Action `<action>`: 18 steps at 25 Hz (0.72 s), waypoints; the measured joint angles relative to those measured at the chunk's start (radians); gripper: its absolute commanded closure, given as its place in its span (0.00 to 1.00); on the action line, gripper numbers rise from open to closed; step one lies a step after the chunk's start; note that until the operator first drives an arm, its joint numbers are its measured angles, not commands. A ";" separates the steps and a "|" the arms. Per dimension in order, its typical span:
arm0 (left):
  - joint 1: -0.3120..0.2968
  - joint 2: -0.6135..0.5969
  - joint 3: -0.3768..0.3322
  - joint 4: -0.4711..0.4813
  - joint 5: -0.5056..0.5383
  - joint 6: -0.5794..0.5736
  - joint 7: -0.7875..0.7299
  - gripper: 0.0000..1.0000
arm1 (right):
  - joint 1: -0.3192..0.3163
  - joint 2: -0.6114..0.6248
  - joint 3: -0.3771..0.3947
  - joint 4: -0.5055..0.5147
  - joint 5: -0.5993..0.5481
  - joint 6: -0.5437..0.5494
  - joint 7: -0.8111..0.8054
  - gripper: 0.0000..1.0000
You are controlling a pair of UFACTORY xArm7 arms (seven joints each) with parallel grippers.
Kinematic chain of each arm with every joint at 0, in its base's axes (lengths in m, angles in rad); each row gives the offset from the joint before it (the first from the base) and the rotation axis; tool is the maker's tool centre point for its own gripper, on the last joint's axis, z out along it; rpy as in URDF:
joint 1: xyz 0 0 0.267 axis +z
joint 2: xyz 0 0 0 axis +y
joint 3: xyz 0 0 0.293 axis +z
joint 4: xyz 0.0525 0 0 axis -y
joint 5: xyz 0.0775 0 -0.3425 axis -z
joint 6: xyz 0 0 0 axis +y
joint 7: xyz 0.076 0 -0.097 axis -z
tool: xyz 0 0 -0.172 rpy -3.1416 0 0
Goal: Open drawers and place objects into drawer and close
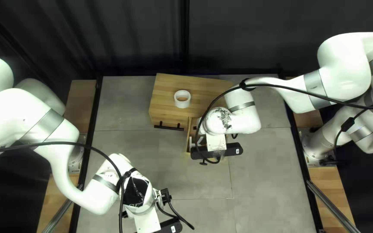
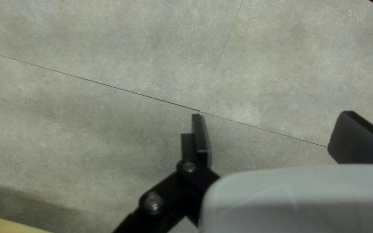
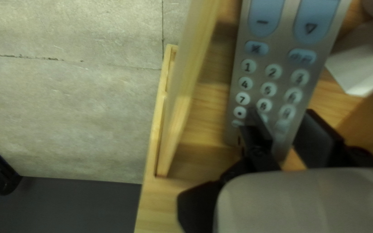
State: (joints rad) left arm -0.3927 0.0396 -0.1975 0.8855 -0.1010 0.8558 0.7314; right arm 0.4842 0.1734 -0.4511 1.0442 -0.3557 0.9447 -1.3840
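Right-hand drawer (image 3: 185, 82) of the wooden cabinet (image 1: 203, 86) stood open. Remote control (image 3: 277, 82) lay inside it, keypad facing the camera, close beneath the right end effector (image 3: 281, 118). That end effector was released, though only moderately spread: one finger overlapped the lower keys, the other stood just beside the remote's edge, with no hold visible from two sides. A white piece (image 3: 359, 69) sat in the drawer beyond the remote.

Left end effector (image 2: 271, 118) was released too, fingers wide apart over bare tabletop (image 2: 109, 129) toward the near edge, well apart from the cabinet. Tape roll (image 1: 182, 104) rested on the cabinet top. The neighbouring drawer front, with its dark handle (image 1: 169, 126), looked shut.

Judged the step in hand as placing, at or near the letting-go; closing was undone. Next move called for the right fingers to rise straight up, clear of keys and drawer walls, then a push on the drawer front. Risk noted: a snagged finger could have tipped the remote against the rim and jammed the drawer.
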 measured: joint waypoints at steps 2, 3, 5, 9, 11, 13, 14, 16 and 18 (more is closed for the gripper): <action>0.000 0.000 0.000 0.000 0.000 0.000 0.000 0.00 | 0.005 -0.015 0.000 0.006 -0.008 0.022 0.002 0.48; 0.000 0.000 0.000 0.000 0.000 0.000 0.000 0.00 | 0.007 -0.024 0.000 0.010 -0.014 0.034 0.004 0.48; 0.000 0.000 0.000 0.000 0.000 0.000 0.000 0.00 | 0.011 -0.038 0.001 0.016 -0.024 0.053 0.008 0.58; 0.000 0.000 0.000 0.000 0.000 0.000 0.000 0.00 | 0.018 -0.051 0.002 0.026 -0.035 0.080 0.016 0.44; 0.000 0.000 0.000 0.000 0.000 0.000 0.000 0.00 | 0.021 -0.054 0.004 0.031 -0.038 0.090 0.020 0.38; 0.000 0.000 0.000 0.000 0.000 0.000 0.000 0.00 | 0.023 -0.056 0.005 0.035 -0.039 0.099 0.025 0.30; 0.000 0.000 0.000 0.000 0.000 0.000 0.000 0.00 | 0.024 -0.055 0.005 0.037 -0.039 0.102 0.028 0.22; 0.000 0.000 0.000 0.000 0.000 0.000 0.000 0.00 | 0.025 -0.053 0.006 0.039 -0.037 0.105 0.032 0.12; 0.000 0.000 0.000 0.000 0.000 0.000 0.000 0.00 | 0.025 -0.051 0.007 0.035 -0.037 0.098 0.034 0.06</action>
State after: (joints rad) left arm -0.3927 0.0396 -0.1975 0.8855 -0.1010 0.8558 0.7314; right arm 0.5096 0.1229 -0.4443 1.0797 -0.3924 1.0427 -1.3500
